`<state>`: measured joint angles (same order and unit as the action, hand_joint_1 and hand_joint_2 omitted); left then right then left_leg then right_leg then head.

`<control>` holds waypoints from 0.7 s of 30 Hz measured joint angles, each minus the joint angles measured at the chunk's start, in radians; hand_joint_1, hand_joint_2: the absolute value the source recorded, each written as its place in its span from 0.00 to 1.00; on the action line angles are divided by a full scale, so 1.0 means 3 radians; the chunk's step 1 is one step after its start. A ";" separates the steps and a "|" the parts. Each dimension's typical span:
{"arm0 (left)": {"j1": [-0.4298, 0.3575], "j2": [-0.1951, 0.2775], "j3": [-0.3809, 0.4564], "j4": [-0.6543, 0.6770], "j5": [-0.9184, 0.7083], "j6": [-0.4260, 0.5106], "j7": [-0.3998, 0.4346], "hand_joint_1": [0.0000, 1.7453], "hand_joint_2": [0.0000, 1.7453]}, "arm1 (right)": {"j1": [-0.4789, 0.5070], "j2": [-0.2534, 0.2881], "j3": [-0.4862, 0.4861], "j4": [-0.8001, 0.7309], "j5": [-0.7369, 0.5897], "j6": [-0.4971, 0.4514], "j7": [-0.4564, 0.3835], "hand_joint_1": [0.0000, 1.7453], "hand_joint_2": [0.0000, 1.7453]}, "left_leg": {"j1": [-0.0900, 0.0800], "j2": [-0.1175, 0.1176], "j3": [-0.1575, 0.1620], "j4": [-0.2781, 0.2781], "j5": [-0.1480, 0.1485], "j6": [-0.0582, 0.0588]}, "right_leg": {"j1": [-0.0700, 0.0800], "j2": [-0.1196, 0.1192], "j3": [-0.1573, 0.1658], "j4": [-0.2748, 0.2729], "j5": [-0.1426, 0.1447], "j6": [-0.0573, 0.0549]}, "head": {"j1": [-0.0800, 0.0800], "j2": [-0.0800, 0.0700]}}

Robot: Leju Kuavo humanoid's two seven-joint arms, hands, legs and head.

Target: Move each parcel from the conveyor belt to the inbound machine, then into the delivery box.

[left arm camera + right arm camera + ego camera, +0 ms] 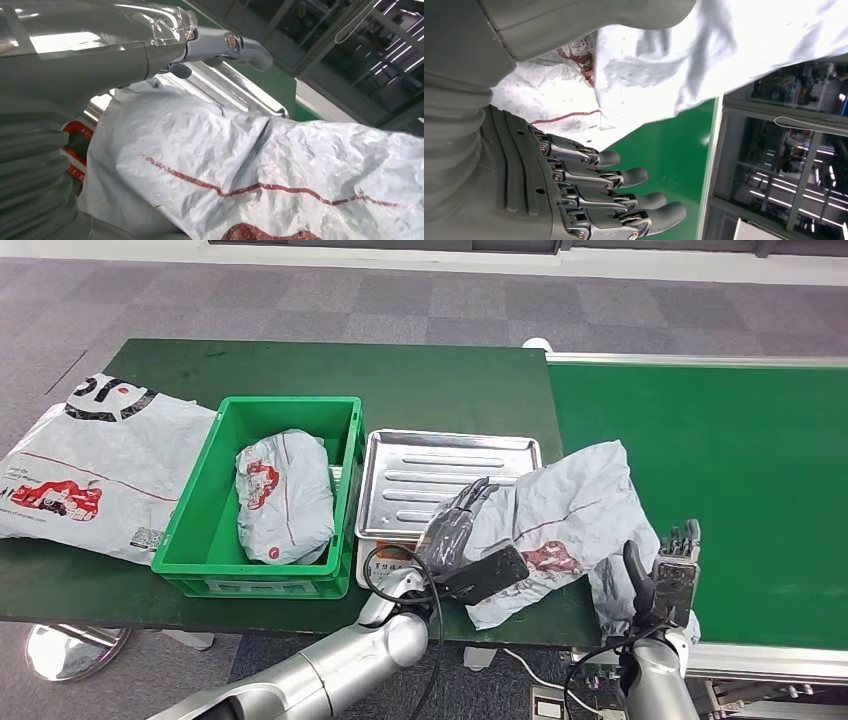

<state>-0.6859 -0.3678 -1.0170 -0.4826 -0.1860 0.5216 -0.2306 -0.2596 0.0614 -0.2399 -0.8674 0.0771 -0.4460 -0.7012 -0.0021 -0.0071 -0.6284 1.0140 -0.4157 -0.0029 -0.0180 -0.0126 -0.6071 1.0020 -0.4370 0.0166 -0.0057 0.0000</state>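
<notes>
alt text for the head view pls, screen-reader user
The left robot hand moves over a crumpled grey parcel lying across the edge of a metal scale tray and a green conveyor belt, with the right robot hand at its other side. A green crate holds another parcel; a flat mailer bag lies beside it.

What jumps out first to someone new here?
A crumpled grey parcel straddles the metal scale tray and the green conveyor belt, with the left hand moving over it and the right hand open beside it. Another parcel lies in the green crate.
</notes>
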 joint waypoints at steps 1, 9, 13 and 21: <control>0.0002 -0.0001 0.0000 -0.0003 0.0029 0.0018 -0.0023 0.00 1.00 | 0.0000 0.0000 0.0000 0.0000 0.0005 0.0001 0.0000 0.00 1.00 | 0.0000 0.0000 0.0000 0.0000 0.0000 0.0000 | 0.0000 0.0000 0.0000 0.0000 0.0000 0.0000 | 0.0000 0.0000; 0.0000 -0.0003 0.0001 -0.0049 0.0680 0.0297 -0.0567 0.00 1.00 | -0.0009 0.0000 0.0000 0.0000 0.0051 0.0011 0.0000 0.00 1.00 | 0.0000 0.0000 -0.0001 0.0000 -0.0001 -0.0001 | 0.0000 0.0000 -0.0001 0.0000 -0.0001 -0.0001 | 0.0000 0.0000; -0.0002 -0.0004 0.0001 -0.0055 0.0686 0.0296 -0.0551 0.00 1.00 | -0.0011 0.0000 0.0000 0.0000 0.0050 0.0010 0.0000 0.00 1.00 | 0.0000 0.0000 -0.0001 0.0000 -0.0001 -0.0001 | 0.0000 0.0000 -0.0001 0.0000 -0.0001 -0.0001 | 0.0000 0.0000; -0.0007 -0.0005 0.0001 -0.0057 0.0687 0.0296 -0.0550 0.50 1.00 | -0.0012 0.0000 0.0000 0.0000 0.0050 0.0009 0.0000 0.00 1.00 | 0.0000 0.0000 -0.0001 0.0000 -0.0001 -0.0001 | 0.0000 0.0000 -0.0001 0.0000 -0.0001 -0.0001 | 0.0000 0.0000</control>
<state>-0.6879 -0.3693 -1.0166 -0.4997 0.0200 0.6104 -0.3956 -0.2633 0.0614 -0.2399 -0.8675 0.0921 -0.4433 -0.7012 -0.0021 -0.0072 -0.6286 1.0140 -0.4161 -0.0031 -0.0179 -0.0127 -0.6074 1.0020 -0.4373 0.0164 -0.0057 0.0000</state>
